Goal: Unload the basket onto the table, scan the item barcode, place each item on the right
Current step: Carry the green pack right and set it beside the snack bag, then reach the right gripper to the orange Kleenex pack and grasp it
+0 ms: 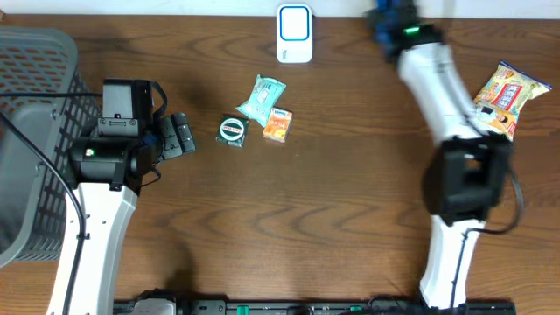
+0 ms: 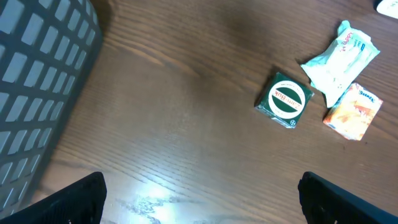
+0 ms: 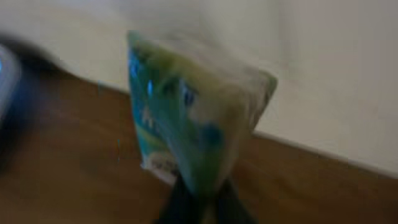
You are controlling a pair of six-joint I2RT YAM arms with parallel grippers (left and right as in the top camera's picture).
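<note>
We start with the table (image 1: 332, 219), which carries everything. The basket (image 1: 35, 131) sits at its left edge, probably there to take scanned goods. The right arm (image 1: 433, 79) stretches to the far edge, just right of the scanner (image 1: 295, 33). The left arm (image 1: 105, 175) hangs beside the basket. Its left end effector (image 1: 184, 136) is spread wide and empty, and points toward the loose goods. A bag (image 1: 509, 94) lies at the far right, beside the right arm.

The right end effector (image 3: 200, 202) is clamped on one edge of a blue-green packet (image 3: 193, 118), and the rest of the packet stands clear of the fingers. We judge that this grip leaves a printed face free to turn toward the scanner. The wrist view is blurred, so we cannot find the barcode.

Between the arms lie a pouch (image 1: 262, 96), a tin (image 1: 232, 130) and a box (image 1: 278, 125), close together.
</note>
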